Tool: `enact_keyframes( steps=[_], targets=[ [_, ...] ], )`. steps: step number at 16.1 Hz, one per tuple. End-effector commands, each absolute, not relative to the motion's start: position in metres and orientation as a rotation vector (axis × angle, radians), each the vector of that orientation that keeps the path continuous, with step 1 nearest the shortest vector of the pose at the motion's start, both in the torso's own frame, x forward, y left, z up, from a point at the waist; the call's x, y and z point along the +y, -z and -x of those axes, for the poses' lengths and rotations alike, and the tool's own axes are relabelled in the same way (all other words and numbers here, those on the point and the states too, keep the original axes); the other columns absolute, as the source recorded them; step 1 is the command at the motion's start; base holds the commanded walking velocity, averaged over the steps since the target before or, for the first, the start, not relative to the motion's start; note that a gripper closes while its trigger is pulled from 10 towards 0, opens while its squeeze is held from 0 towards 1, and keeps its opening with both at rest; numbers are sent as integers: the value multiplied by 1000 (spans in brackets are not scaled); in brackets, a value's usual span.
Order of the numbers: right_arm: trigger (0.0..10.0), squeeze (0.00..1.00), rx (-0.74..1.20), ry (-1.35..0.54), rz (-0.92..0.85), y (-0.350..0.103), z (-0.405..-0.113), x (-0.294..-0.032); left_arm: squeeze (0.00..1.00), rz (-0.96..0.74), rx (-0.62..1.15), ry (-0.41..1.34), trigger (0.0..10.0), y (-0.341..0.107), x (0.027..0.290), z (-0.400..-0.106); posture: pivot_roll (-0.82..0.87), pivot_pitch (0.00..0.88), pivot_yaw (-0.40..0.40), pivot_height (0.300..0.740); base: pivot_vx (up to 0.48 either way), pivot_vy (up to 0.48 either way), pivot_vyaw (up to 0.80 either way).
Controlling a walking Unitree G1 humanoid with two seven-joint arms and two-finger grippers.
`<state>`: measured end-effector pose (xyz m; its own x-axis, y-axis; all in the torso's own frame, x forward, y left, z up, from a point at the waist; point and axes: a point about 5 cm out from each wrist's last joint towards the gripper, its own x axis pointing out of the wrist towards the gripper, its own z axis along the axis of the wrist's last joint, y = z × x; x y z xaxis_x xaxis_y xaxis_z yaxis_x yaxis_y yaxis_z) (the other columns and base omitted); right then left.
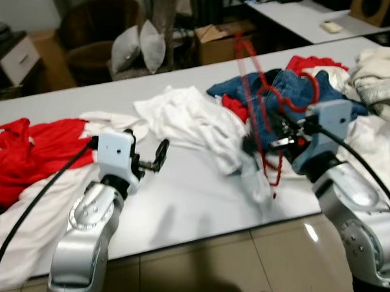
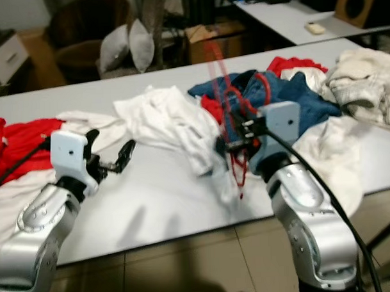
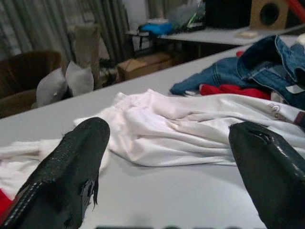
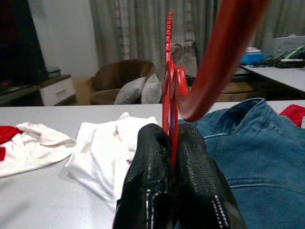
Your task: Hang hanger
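While its fingers pinch the red hanger (image 4: 168,90) upright above the table (image 1: 184,191), the right gripper (image 4: 171,143) looks motion-blurred; the left gripper (image 3: 169,157) hovers wide open, empty, near a white shirt (image 3: 181,129).

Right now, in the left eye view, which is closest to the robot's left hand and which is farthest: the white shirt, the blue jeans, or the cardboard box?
From the left hand:
1. White shirt, crumpled on the table just ahead and to the right.
2. Blue jeans, further right across the table, behind the red hanger.
3. Cardboard box, on the floor beyond the table.
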<state>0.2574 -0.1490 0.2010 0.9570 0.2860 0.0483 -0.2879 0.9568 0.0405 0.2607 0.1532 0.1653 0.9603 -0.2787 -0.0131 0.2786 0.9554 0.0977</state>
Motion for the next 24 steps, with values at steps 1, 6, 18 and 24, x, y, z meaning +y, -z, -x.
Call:
enact_keyframes(
  steps=[1,6,18,24],
  targets=[
    [10000,0,-67,-331,-62,-206,-258,-141,592,-122,22,238,10000,-163,163,-259,-134,0,79,740,0,442,0],
    [10000,0,-33,-277,-39,-199,-261,-145,588,-124,29,249,10000,-161,157,-261,-133,0,75,740,0,439,0],
    [10000,0,9,-283,-44,-187,-256,-148,596,-131,39,233,10000,-158,158,-262,-142,0,84,740,0,87,-309],
    [10000,0,111,-393,69,-170,-249,-166,1000,-344,214,290,10000,-135,183,-259,-140,0,96,740,0,0,0]
  ],
)
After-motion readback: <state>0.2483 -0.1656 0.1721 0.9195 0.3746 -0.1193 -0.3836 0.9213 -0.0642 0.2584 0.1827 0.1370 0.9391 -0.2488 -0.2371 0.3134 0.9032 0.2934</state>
